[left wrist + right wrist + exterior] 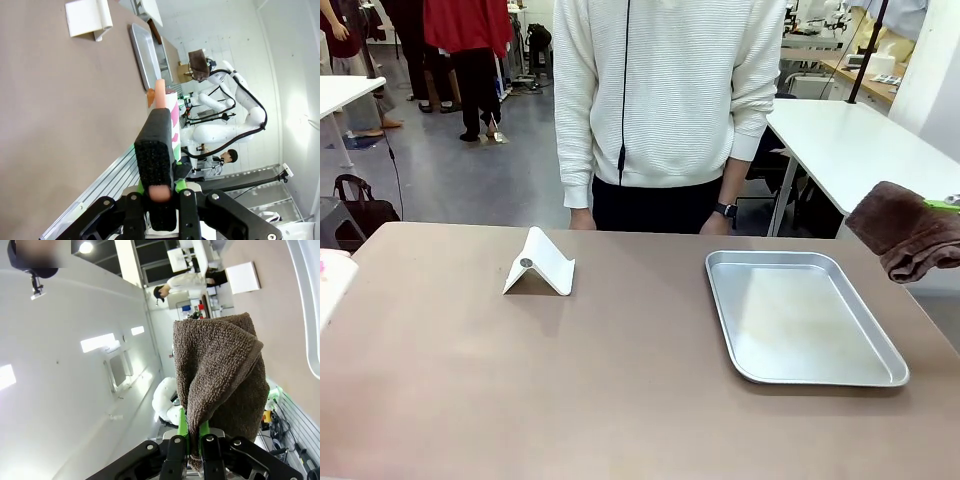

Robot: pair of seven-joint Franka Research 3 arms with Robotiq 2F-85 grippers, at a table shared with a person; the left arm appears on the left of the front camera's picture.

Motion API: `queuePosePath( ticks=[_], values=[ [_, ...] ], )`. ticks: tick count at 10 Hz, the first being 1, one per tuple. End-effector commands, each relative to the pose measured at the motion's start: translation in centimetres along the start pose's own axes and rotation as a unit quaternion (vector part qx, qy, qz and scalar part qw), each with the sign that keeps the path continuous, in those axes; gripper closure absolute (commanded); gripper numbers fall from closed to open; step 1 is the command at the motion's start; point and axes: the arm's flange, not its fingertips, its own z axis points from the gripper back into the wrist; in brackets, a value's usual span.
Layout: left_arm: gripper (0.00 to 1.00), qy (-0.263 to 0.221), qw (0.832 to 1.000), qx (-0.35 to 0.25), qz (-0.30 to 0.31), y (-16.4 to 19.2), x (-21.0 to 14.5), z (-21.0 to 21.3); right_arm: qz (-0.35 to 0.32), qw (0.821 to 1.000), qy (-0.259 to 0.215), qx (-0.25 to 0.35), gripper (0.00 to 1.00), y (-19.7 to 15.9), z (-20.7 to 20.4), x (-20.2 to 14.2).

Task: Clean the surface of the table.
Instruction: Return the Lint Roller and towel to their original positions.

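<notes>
My right gripper was clamped tight on a thick brown terry cloth, the green pads pinching one folded edge while the rest bunched up over the fingers. In the front view that cloth hung out past the right edge of the table, well above the top and not touching it.

My left gripper was closed too, squeezing a pink-and-white bottle with a peach-coloured nozzle between its black fingers, off at the table's left edge.

Out from there lay the broad matte brownish-taupe table, which I was meant to wipe. On it sat a shallow silver metal tray on the right side, and a small white folded stand left of centre, the two well apart. A person in a white knit sweater stood at the far edge.

The risks, as I judged them: the cloth was held by an edge only, so a hard drag could pull it free. A sweep from the right would meet the tray first and might shove it. The light stand could tip or slide if the cloth brushed it.
</notes>
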Motion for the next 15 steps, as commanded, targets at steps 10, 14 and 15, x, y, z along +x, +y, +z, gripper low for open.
queuePosePath(
  ticks=[10,14,15],
  values=[
    [0.78,0.113,0.959,0.257,0.026,-19.2,14.9,-24.5,0.053,0.962,0.004,-0.269,0.92,4.4,-33.3,4.6],
    [0.78,0.086,0.952,0.289,0.043,-16.5,18.7,-33.3,-0.010,0.928,0.018,-0.373,0.92,-3.4,-37.8,7.3],
    [0.78,0.072,0.951,0.296,0.047,-15.5,19.3,-34.6,-0.015,0.927,0.017,-0.375,0.92,-4.0,-37.8,7.5]
  ],
)
